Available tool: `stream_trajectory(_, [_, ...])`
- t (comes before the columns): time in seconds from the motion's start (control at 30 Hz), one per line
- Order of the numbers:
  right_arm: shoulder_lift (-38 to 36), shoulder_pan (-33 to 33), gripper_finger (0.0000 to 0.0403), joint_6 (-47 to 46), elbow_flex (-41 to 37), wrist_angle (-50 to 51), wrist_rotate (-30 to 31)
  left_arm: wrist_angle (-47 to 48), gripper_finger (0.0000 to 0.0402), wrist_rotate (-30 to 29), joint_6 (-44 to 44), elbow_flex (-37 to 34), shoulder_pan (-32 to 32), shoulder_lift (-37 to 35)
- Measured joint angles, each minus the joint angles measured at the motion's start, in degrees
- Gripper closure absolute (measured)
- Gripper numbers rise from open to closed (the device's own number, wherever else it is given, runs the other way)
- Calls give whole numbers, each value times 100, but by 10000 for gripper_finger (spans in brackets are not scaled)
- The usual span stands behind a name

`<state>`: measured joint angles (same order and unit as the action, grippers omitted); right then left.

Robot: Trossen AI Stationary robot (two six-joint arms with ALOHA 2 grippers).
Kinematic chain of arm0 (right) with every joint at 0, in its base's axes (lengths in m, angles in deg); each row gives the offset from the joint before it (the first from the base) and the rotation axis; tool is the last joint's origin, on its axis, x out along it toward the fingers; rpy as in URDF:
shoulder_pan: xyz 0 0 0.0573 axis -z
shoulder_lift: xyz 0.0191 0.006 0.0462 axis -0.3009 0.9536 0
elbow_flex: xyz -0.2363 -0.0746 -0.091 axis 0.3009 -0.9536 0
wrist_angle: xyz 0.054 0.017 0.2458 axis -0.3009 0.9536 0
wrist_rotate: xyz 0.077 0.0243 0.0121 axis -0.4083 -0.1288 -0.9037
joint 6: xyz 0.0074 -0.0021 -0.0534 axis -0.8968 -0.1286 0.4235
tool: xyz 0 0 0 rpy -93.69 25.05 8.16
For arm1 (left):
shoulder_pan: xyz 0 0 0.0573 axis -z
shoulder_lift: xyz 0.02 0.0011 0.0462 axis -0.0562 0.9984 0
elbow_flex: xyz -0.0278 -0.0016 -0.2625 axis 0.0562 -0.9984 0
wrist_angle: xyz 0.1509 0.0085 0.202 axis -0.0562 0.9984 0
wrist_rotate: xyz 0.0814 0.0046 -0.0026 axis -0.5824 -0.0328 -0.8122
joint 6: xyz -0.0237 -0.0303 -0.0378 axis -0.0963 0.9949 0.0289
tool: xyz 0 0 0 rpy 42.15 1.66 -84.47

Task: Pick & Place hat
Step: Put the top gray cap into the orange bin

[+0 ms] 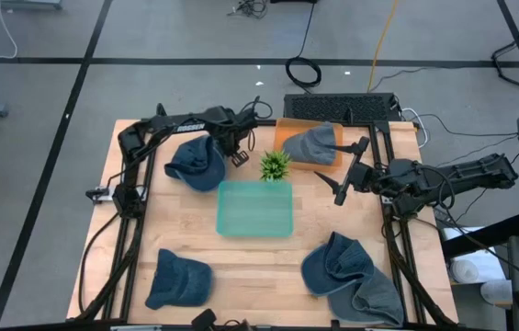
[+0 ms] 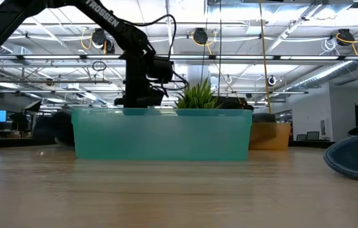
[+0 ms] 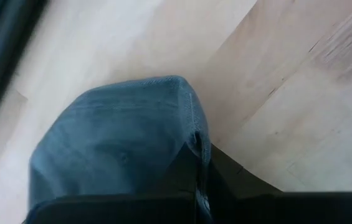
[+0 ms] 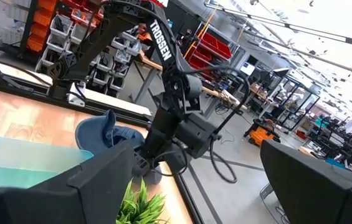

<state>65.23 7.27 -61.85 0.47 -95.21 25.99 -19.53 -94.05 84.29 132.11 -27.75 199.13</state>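
Left gripper (image 1: 238, 156) is clamped on a blue denim hat (image 1: 195, 163) near the table's (image 1: 250, 262) far-left corner, one of five hats; right gripper (image 1: 344, 171) hangs open, empty.

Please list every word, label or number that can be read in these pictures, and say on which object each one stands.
"TROSSEN": white letters on the dark left arm, readable in the right wrist view and the low view.
White lettering on the same arm in the high view: too small to read.
Blue denim hats, green tray, wooden table: no text seen.
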Motion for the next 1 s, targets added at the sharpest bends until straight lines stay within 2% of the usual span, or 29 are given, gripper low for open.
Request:
stream_trajectory(0.47, [0,2,64,1,0,2,-2,-237,392,-60,-151,0,301,-1330])
stream_trajectory(0.67, [0,2,64,-313,0,6,-2,-198,392,-55,-127,0,471,-1941])
stream_trajectory(1.0, [2,0,64,-126,0,24,-4,-177,392,-30,-7,9,792,-2767])
